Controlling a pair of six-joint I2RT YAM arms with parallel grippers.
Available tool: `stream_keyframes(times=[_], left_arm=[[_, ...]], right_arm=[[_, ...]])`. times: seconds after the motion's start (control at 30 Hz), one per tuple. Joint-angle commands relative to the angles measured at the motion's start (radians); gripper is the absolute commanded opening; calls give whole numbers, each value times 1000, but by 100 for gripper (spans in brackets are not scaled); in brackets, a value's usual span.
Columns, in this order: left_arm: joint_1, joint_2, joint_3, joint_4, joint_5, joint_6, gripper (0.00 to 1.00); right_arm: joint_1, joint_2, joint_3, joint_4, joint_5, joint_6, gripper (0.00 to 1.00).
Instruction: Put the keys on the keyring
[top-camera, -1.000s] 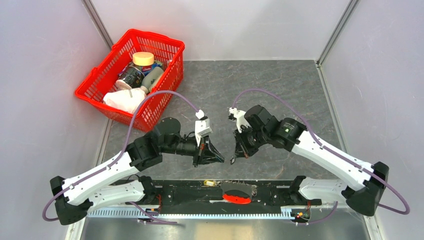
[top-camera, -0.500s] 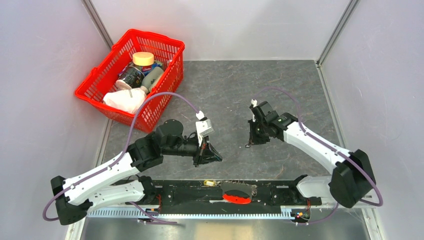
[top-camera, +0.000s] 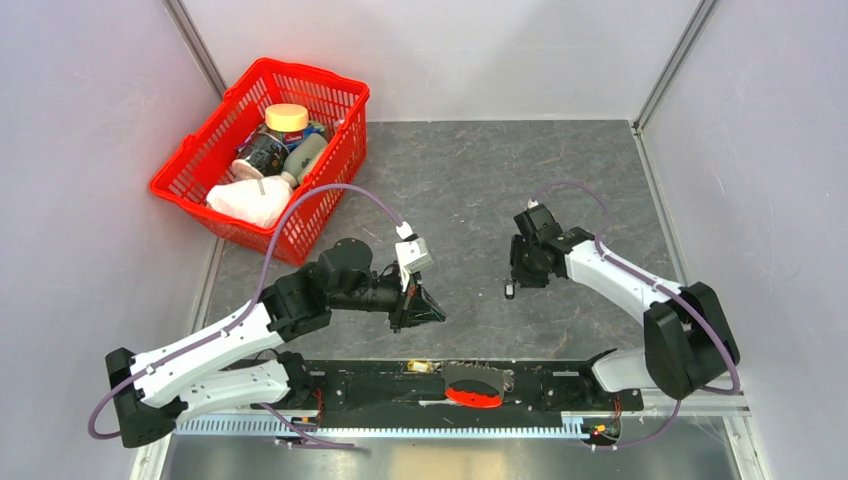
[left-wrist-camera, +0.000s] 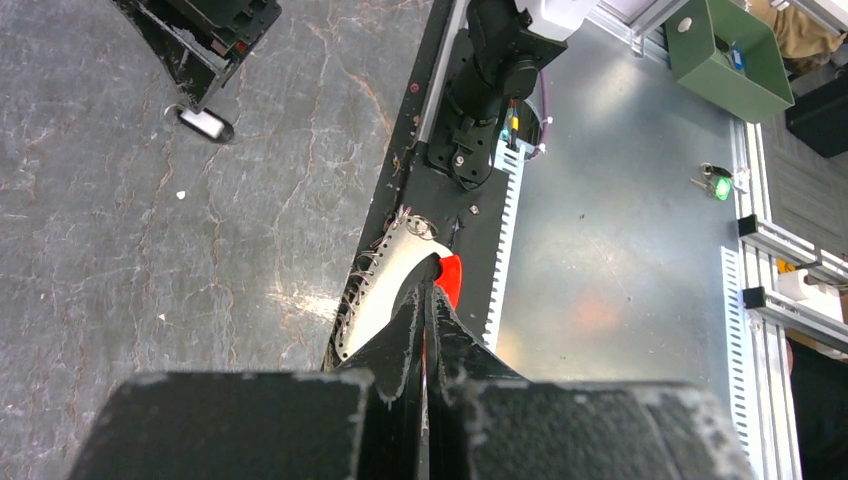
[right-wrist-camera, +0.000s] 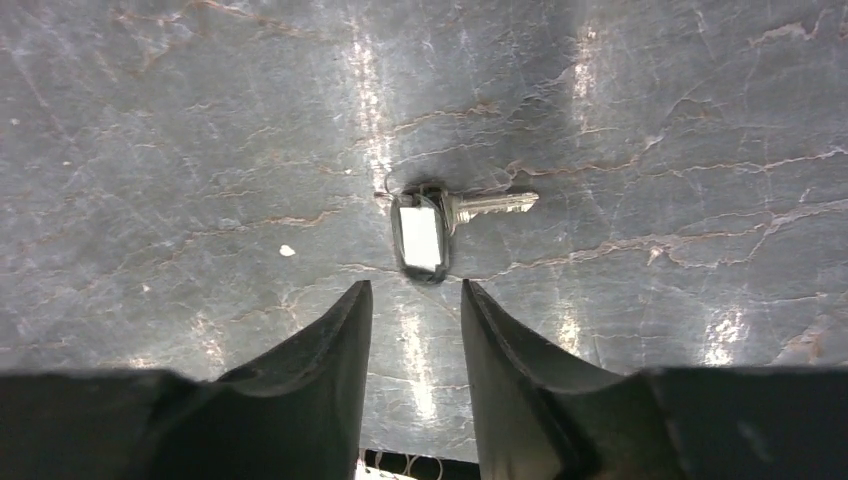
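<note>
**Table layout**

Your basket (top-camera: 312, 77) sits in the table's (top-camera: 450, 190) far left corner, jars (top-camera: 287, 118) and a cloth (top-camera: 245, 200) inside. A key (right-wrist-camera: 487, 205) lies on the table just ahead of the right gripper (right-wrist-camera: 414, 290); the left gripper (top-camera: 441, 318) is further left.

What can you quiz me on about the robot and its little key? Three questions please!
1. True or false: the right pincer is squeezing the key.
2. What colour is the basket? A blue, B red, C green.
3. Fill the gap: the left pincer has its jaws ____ (open or shut).

Key
1. False. Its jaws stand apart, and the key lies flat on the table just beyond the fingertips.
2. B.
3. Shut.
</note>
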Motion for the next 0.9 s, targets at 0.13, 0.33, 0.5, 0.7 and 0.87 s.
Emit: stream_keyframes(times=[0.13, 0.33, 0.5, 0.7, 0.87], left_arm=[[-3, 26, 25, 14, 1, -23, 2], [-2, 43, 56, 8, 5, -28, 2], [-3, 44, 73, -1, 9, -30, 2], [-3, 34, 60, -2, 15, -30, 2], [-2, -12, 24, 24, 21, -53, 2]], right_arm=[[-3, -200, 35, -67, -46, -57, 59], [-3, -301, 61, -254, -201, -117, 59], [34, -371, -17, -278, -415, -106, 55], [167, -374, -55, -302, -417, -73, 53], [332, -346, -111, -275, -373, 20, 53]])
